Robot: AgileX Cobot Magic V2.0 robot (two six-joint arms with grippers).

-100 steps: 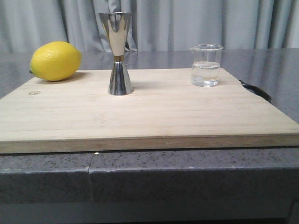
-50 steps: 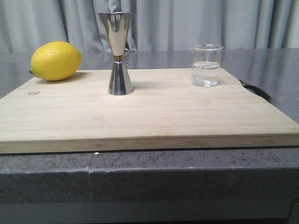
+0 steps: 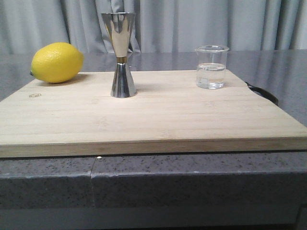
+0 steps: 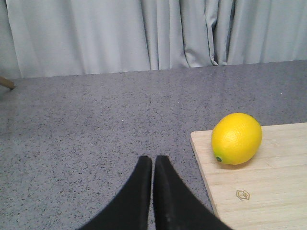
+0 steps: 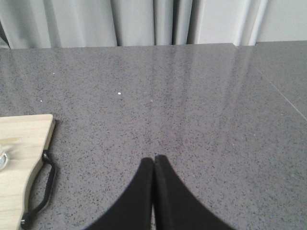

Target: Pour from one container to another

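1. Nothing poured yet — beaker (image 3: 211, 67) w/ water sits on the board (image 3: 153, 115), right of the jigger (image 3: 121, 55), well apart.
2. Left tool (image 4: 153, 160) & right tool (image 5: 154, 160) both closed, empty, off to the sides — grab + pour all left.

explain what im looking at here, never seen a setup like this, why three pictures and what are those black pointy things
It is a robot with two arms, each ending in a gripper. The three pictures come from three cameras at the same moment.

The front view looks forward over a grey countertop. On it lies a wooden cutting board carrying a lemon, a shiny metal jigger and a small glass beaker partly filled with clear liquid. No arm shows in this view.

The other two pictures come from cameras on the wrists. The black points are the grippers themselves: the left gripper hangs over bare counter beside the board's lemon corner, the right gripper over bare counter beyond the board's black handle. Both are shut and hold nothing. The pouring has not begun.
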